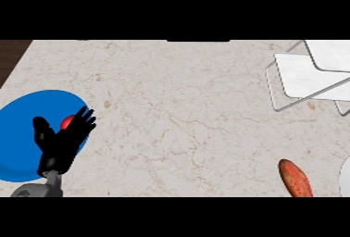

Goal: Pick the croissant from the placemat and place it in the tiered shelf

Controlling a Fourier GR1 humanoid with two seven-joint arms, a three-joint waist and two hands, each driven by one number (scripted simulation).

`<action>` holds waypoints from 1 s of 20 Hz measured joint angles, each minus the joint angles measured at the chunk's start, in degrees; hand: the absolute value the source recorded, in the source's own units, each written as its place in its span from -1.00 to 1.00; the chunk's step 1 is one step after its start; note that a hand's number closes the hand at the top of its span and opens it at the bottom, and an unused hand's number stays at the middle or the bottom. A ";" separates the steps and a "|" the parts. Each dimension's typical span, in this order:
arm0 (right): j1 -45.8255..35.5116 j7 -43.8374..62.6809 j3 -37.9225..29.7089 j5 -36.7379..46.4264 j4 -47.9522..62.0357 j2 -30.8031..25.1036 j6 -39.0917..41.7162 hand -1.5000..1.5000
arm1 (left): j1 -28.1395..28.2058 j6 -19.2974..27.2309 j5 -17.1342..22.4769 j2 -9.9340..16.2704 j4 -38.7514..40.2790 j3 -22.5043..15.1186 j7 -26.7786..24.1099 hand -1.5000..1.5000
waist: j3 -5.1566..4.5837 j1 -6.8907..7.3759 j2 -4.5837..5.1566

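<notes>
Veined beige marble counter; at left a flat, round blue placemat, at upper right a white tiered shelf of thin wire and flat panels. Left hand, black, raised over the mat with fingers spread, holding nothing, partly hiding a small red object. No croissant recognisable; an elongated orange-red speckled item at lower right.

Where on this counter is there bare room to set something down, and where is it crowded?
The widest bare stretch is the marble counter between the blue placemat and the white tiered shelf. More lies below the shelf, above the orange-red item. The left is crowded: the left hand hangs over the placemat, partly hiding a red object.
</notes>
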 measured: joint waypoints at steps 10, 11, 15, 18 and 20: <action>-11.96 -13.17 2.72 3.77 24.81 -5.42 4.54 1.00 | -1.34 -0.49 -1.53 -1.17 1.98 0.71 -0.83 0.00 | 0.15 0.61 0.15; -12.54 -14.71 3.51 4.55 26.53 -5.40 4.85 1.00 | -1.41 -0.56 -1.56 -1.09 1.98 0.90 -0.75 0.00 | 0.12 0.65 0.16; -14.39 -21.88 6.35 8.68 33.52 -4.96 4.89 1.00 | -1.71 -1.07 -1.60 -1.26 1.97 1.23 -0.25 0.00 | 0.11 0.78 0.23; -15.61 -27.12 8.16 12.09 38.58 -4.14 3.71 1.00 | -1.22 -1.46 -1.72 -1.40 1.68 1.49 -0.53 0.00 | 0.08 0.81 0.27; -17.02 -30.04 9.35 14.64 42.36 -3.55 2.44 1.00 | -1.30 -1.02 -2.08 -1.69 1.22 1.42 0.23 0.00 | 0.08 0.91 0.32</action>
